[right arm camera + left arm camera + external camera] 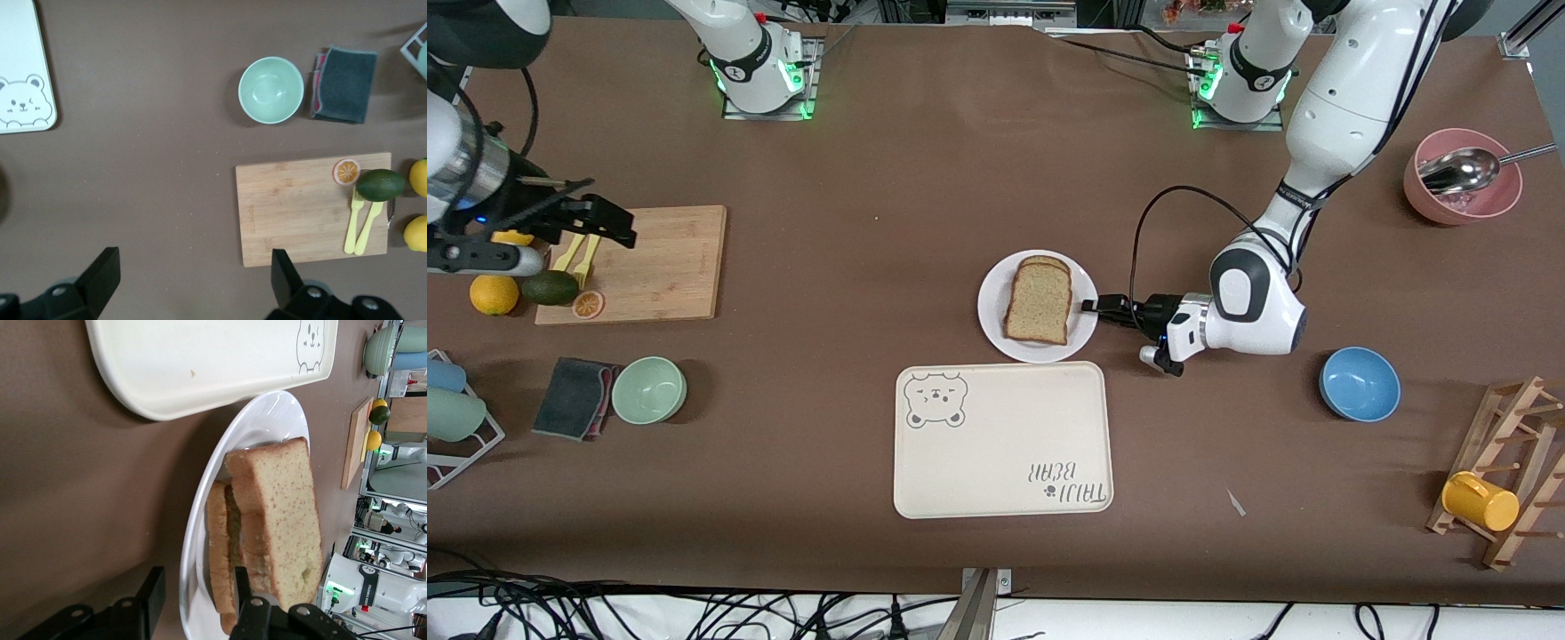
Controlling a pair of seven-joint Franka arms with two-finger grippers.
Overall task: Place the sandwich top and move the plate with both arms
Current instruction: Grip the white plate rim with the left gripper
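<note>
The sandwich top (1040, 304), a tan speckled slice with a brown crust, lies on a lower slice on the round white plate (991, 307) in the middle of the table. In the left wrist view the slice (287, 513) leans over the lower one on the plate (267, 420). My left gripper (1089, 307) is open at the plate's rim on the side toward the left arm's end. In its wrist view the left gripper (197, 590) has one finger outside the rim and one beside the bread. My right gripper (609, 218) is open and empty above the wooden cutting board's edge, and shows over bare table in its own view (193, 270).
The cream bear-print tray (1005, 440) lies just nearer the camera than the plate. The cutting board (658, 262) holds yellow cutlery and an orange slice, with an avocado and lemons beside it. A green bowl (648, 389), a dark cloth, a blue bowl (1359, 383) and a pink bowl with a spoon (1463, 178) stand around.
</note>
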